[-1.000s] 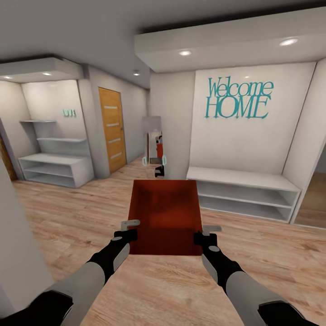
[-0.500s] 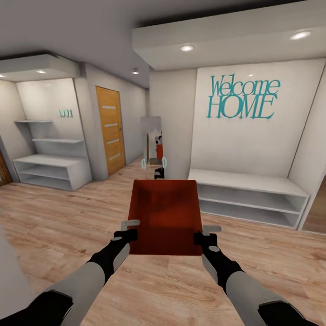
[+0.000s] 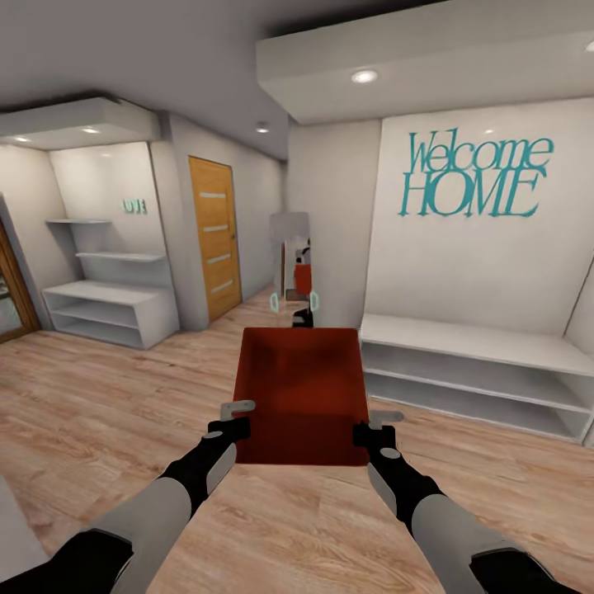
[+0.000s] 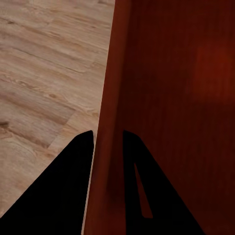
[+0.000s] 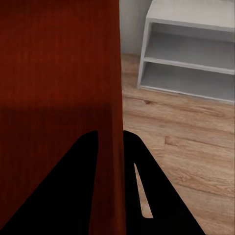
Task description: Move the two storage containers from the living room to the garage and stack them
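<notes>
I carry one red-orange open-topped storage container in front of me, held above the light wood-plank floor. My left gripper is shut on its left wall, one dark finger on each side. On the opposite wall, my right gripper is shut the same way. The garage is out of view.
A hallway lies ahead with a wooden door at the left, a mirror straight on, and a white low shelf bench under teal "Welcome HOME" lettering at the right. White shelves stand at the far left.
The whole view has swung left and slightly forward, shifting walls and shelves rightward in the picture. The container and both grippers keep the same place relative to me.
</notes>
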Controlling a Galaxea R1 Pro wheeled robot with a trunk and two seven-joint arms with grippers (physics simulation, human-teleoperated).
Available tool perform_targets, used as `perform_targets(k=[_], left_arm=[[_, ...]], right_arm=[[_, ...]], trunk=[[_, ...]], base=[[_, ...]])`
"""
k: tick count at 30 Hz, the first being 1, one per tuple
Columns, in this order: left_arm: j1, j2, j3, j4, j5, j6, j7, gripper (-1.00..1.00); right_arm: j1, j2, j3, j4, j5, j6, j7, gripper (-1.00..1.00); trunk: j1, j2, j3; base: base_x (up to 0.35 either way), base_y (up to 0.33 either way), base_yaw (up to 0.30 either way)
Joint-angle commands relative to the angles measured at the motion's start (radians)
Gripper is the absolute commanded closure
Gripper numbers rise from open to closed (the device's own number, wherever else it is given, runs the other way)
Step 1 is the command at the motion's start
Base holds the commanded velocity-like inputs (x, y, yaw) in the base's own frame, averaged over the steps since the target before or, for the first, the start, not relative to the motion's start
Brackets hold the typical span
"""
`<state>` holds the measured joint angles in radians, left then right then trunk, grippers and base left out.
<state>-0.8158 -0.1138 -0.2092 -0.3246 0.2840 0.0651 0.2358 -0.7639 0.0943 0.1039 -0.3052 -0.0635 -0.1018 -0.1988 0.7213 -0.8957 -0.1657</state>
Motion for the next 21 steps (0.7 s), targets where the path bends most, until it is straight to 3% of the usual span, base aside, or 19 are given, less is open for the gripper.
perform_targets(k=[1,21], left_arm=[[0.0,0.023,-0.006,-0.005,-0.019,0.004,0.051,1.0],[0.0,0.023,-0.006,-0.005,-0.018,0.004,0.05,1.0]], right_arm=[[-0.002,-0.001,-0.032,0.003,-0.015,-0.005,-0.085,1.0],[-0.002,-0.001,-0.031,0.003,-0.015,-0.005,-0.087,1.0]], trunk=[[0.001,-0.001,-0.001],[0.001,-0.001,-0.001]], base=[[0.326,0.0,0.205],[0.326,0.0,0.218]])
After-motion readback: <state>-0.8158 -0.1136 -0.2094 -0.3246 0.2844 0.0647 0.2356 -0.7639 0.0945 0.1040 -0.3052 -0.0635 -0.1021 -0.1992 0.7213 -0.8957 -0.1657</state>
